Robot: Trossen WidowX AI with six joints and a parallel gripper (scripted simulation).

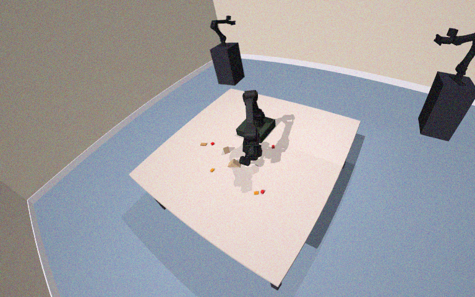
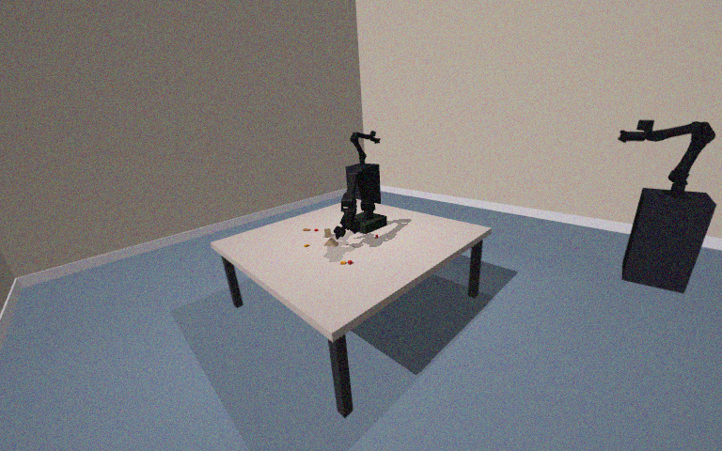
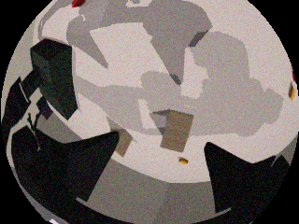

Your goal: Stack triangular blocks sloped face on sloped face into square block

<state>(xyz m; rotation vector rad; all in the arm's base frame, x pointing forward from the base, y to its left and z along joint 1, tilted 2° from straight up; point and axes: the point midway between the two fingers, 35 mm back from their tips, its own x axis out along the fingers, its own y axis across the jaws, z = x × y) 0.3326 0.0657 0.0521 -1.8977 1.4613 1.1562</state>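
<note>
One tan triangular block [image 1: 234,163] [image 2: 331,242] [image 3: 177,131] lies on the table like a small tent in the top and exterior views. The other triangular block [image 1: 226,150] [image 2: 327,232] [image 3: 123,143] is a short way behind it and shows a brown rectangular face. The blocks are apart, not joined. My gripper [image 3: 163,142] is wide open with nothing between its fingers. The hand is above the table beside the blocks, on their right in the top view. The arm hides the fingertips in the top and exterior views. In the wrist view the left finger partly covers the second block.
A pale table [image 1: 297,175] [image 2: 372,276] carries the dark arm base [image 1: 268,127] [image 2: 372,223] [image 3: 53,77]. Orange pieces [image 1: 212,170] [image 1: 256,192] [image 3: 183,161] and red pieces [image 1: 212,143] [image 1: 262,191] [image 1: 273,146] lie around the blocks. A brownish piece [image 1: 203,144] [image 2: 306,229] lies left.
</note>
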